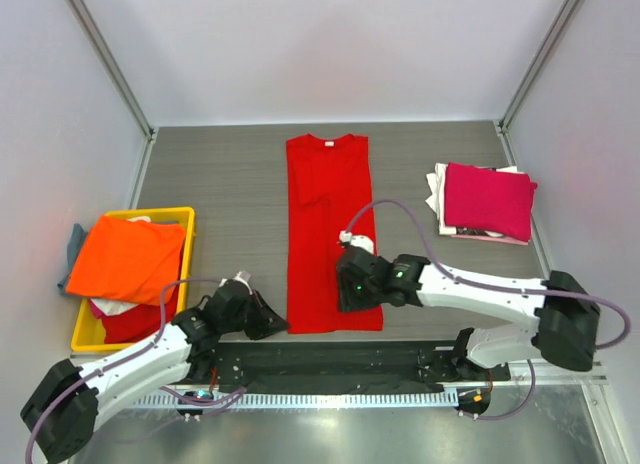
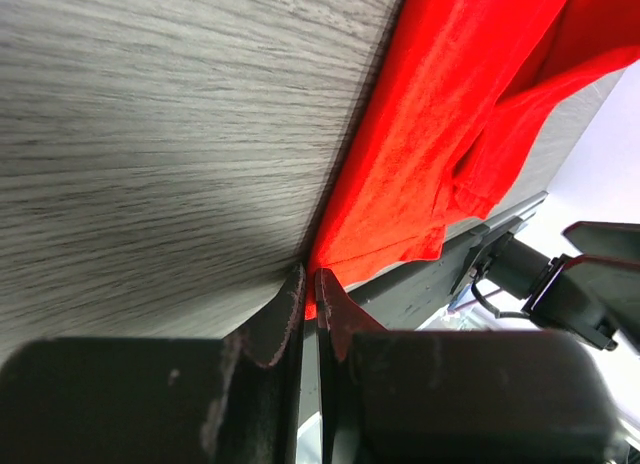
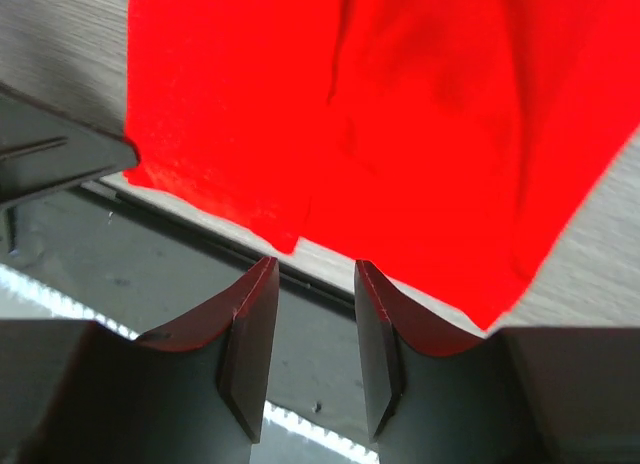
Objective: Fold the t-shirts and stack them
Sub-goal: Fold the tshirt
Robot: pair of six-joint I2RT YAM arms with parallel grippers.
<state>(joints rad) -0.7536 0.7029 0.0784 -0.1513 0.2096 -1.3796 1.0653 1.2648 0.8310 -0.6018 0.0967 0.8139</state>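
A bright red t-shirt point(image 1: 325, 214) lies flat mid-table as a long narrow strip, collar at the far end. My left gripper point(image 1: 278, 324) sits low at the shirt's near left corner. In the left wrist view its jaws point(image 2: 308, 274) stand a thin slit apart, with the red hem point(image 2: 430, 134) just at the tips. My right gripper point(image 1: 350, 299) hovers over the near right part of the strip. In the right wrist view it point(image 3: 315, 266) is open with nothing between the fingers, just short of the shirt's hem point(image 3: 400, 114). A folded magenta t-shirt point(image 1: 488, 199) rests on a white one point(image 1: 440, 189) at the right.
A yellow crate point(image 1: 85, 329) stands at the left with an orange t-shirt point(image 1: 125, 259) heaped on top and a red one point(image 1: 135, 324) under it. A grey-blue cloth point(image 1: 75, 239) pokes out over the crate's left side. A black rail point(image 1: 330, 359) runs along the near edge.
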